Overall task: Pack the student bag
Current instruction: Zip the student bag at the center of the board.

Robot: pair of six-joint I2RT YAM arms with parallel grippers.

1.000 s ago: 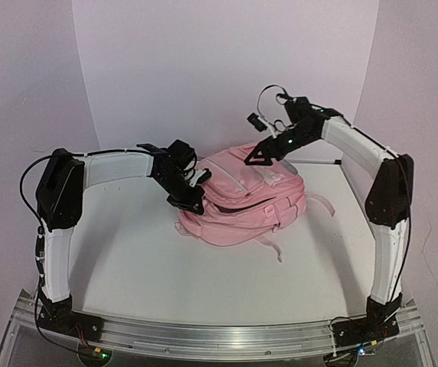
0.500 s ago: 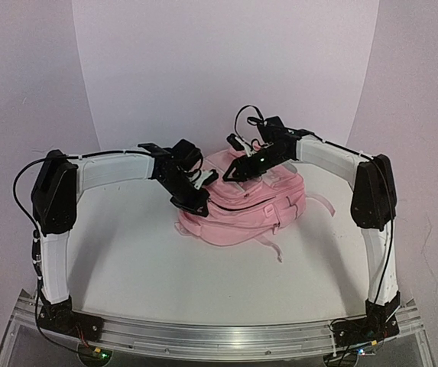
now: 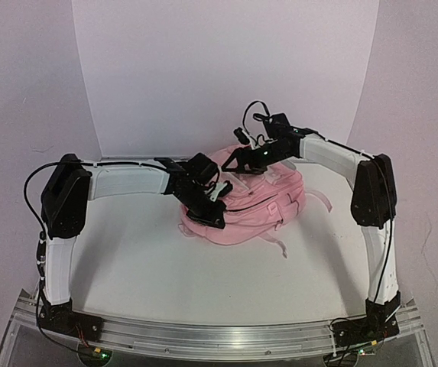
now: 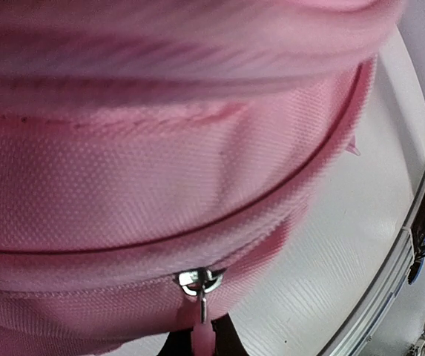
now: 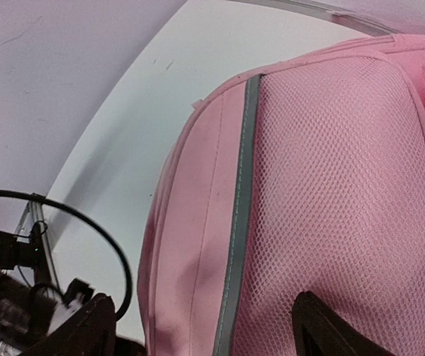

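Well, left claw is clamped on zip pull so I can run the zip of student bag; right claw, spread wide, is just over it, prob. to steady.

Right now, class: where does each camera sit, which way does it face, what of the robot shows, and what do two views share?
Top external: above, behind the bases, facing down at the table; both arms, left pincer and right pincer at the student bag.
Left wrist: close to the bag's side, facing its zip pull; dark fingertips at bottom edge.
Right wrist: over the bag's mesh panel; spread fingers low in frame.
Shared: both wrist views show bag and table.
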